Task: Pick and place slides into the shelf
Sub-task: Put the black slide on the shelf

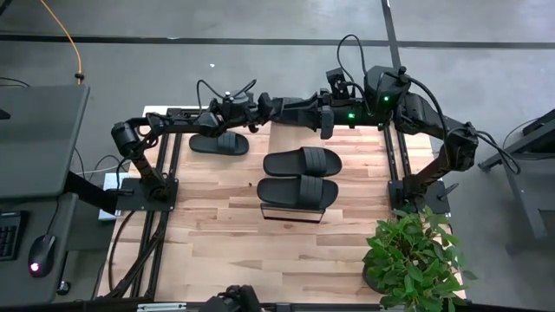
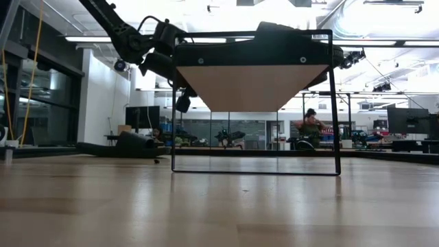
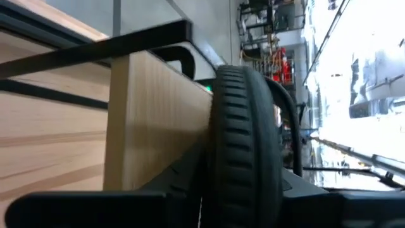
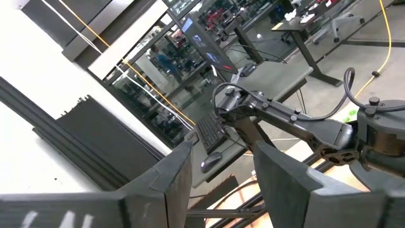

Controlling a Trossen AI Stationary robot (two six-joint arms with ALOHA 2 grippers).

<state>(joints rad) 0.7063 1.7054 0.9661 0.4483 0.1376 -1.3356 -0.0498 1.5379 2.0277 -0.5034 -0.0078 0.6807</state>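
Two black slides (image 1: 301,161) (image 1: 297,191) lie side by side across the shelf (image 1: 291,212), a narrow rack with a wood plank top (image 2: 250,82) and a thin black frame. A third slide (image 1: 218,143) lies sole-down on the table at the far left. My left gripper (image 1: 263,108) is shut on another slide (image 1: 295,108) at the shelf's far end. In the left wrist view its ribbed strap (image 3: 243,139) stands right beside the plank (image 3: 158,120). My right gripper (image 1: 326,121) hangs open high over the far edge, holding nothing. My left gripper holds the slide by its left end (image 3: 240,206), which sits between the two fingers (image 3: 76,209). The fingers come nearly level from the table's left and lie along the slide. The slide sits level against the shelf's plank top; whether it rests on it I cannot tell.
A potted plant (image 1: 416,260) stands at the table's near right corner. A desk with a mouse (image 1: 39,260) is off the left side. Bare table lies in front of the shelf. A person (image 2: 312,127) is far off in the room.
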